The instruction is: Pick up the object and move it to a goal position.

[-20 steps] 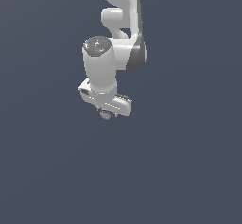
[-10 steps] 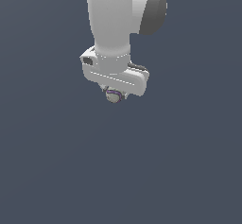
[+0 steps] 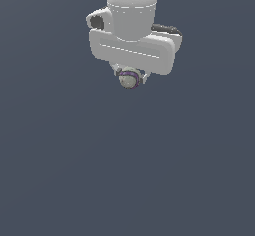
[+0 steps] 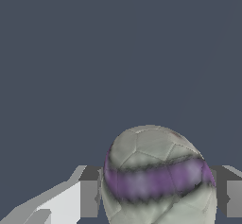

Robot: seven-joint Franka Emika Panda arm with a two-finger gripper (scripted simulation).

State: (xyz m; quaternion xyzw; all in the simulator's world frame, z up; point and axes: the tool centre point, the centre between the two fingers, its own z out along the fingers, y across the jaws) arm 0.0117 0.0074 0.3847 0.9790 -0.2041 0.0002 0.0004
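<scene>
The small pale grey-beige ball with a purple band sits between the two fingers of my gripper, held under the white hand in the exterior view. The gripper is shut on it and holds it well above the dark grey floor. In the wrist view the ball fills the space between the two grey fingers, with its purple band running across it. My gripper's fingers show on both sides of the ball there.
The white hand and arm fill the upper middle of the exterior view. A plain dark grey surface lies all around in both views.
The arm with the ball in its gripper has come much closer to the exterior camera and looks larger; the ball has shifted slightly to the exterior view's right and stays held.
</scene>
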